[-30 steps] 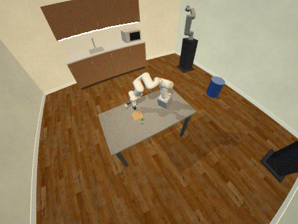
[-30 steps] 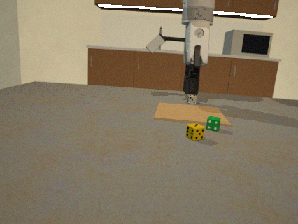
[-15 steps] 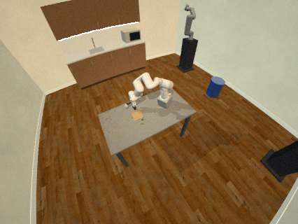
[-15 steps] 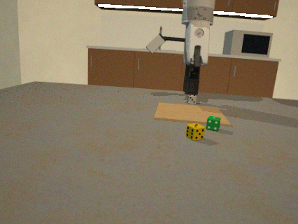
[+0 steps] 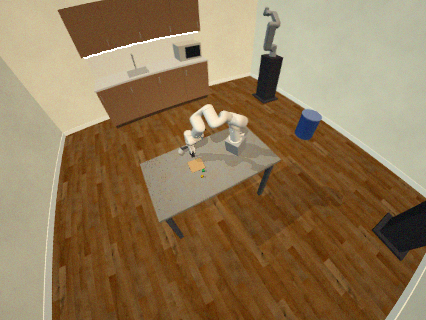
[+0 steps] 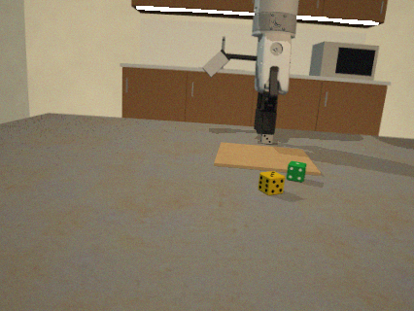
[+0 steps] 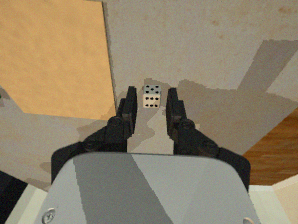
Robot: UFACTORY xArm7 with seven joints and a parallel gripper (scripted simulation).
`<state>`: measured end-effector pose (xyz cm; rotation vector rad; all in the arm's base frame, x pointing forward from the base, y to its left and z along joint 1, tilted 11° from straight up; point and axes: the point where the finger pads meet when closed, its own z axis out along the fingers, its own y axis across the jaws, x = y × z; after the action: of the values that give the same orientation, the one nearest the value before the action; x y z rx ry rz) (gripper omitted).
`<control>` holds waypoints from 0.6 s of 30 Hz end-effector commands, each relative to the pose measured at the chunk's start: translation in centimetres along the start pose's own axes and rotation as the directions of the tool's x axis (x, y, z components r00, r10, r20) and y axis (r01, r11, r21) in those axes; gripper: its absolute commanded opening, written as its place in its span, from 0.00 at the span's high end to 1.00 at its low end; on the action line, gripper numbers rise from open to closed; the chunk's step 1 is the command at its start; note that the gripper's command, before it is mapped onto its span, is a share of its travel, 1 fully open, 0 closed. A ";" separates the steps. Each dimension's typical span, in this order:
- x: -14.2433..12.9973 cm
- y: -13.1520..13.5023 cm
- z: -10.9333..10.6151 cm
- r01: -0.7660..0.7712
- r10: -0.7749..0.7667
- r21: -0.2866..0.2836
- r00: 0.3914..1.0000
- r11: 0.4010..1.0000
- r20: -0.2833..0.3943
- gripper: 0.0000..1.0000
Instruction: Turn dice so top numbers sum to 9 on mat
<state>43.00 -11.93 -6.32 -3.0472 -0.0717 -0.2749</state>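
Observation:
My gripper [image 5: 192, 155] [image 6: 265, 132] [image 7: 151, 97] is partly open, pointing down behind the mat. The white die [image 6: 266, 139] [image 7: 152, 96] lies off the mat, between the fingertips, with a gap on both sides in the wrist view. That view shows its five and six faces. The tan mat [image 5: 196, 165] [image 6: 262, 156] [image 7: 60, 60] lies flat. The green die [image 5: 203, 170] [image 6: 296, 171] lies off the mat by its near right corner, four pips facing the exterior camera. The yellow die [image 5: 202, 176] [image 6: 271, 183] lies nearer that camera, off the mat. Its top seems to show three; the green top is unclear.
The grey table [image 5: 172, 192] [image 6: 146, 233] carries the arm's base [image 5: 235, 144] at its back right in the top view. The green and yellow dice are close together. The mat's edge lies beside one finger in the wrist view.

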 end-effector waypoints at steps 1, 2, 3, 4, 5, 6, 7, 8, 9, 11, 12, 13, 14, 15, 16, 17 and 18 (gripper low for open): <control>0.1 0.1 0.6 -0.001 0.001 -0.001 1.000 1.000 -0.003 0.64; 0.1 0.1 0.7 -0.001 0.001 -0.001 1.000 1.000 -0.003 0.64; 0.1 0.1 0.9 -0.001 0.001 -0.001 1.000 1.000 -0.003 0.64; 0.1 0.1 1.0 -0.001 0.001 -0.001 1.000 1.000 -0.003 0.64; 0.1 0.1 1.1 -0.001 0.001 -0.001 1.000 1.000 -0.003 0.64; 0.1 0.1 1.3 -0.001 0.001 -0.001 1.000 1.000 -0.003 0.64; 0.1 0.1 1.4 -0.001 0.001 -0.001 1.000 1.000 -0.003 0.64; 0.1 0.1 1.5 -0.001 0.001 -0.001 1.000 1.000 -0.003 0.64; 0.1 0.1 1.5 -0.001 0.001 -0.001 1.000 1.000 -0.003 0.64; 0.1 0.1 1.6 -0.001 0.001 -0.001 1.000 1.000 -0.003 0.64; 0.1 0.1 1.6 -0.001 0.001 -0.001 1.000 1.000 -0.003 0.64; 0.1 0.1 1.7 -0.001 0.001 -0.001 1.000 1.000 -0.003 0.64; 0.1 0.1 1.7 -0.001 0.001 -0.001 1.000 1.000 -0.003 0.64; 0.1 0.1 1.7 -0.001 0.001 -0.001 1.000 1.000 -0.003 0.64; 0.1 0.1 1.7 -0.001 0.001 -0.001 1.000 1.000 -0.003 0.64; 0.1 0.1 1.8 -0.001 0.001 -0.001 1.000 1.000 -0.003 0.64; 0.1 0.1 1.8 -0.001 0.001 -0.001 1.000 1.000 -0.003 0.64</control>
<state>43.30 -11.78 -8.03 -3.0471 -0.0717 -0.2745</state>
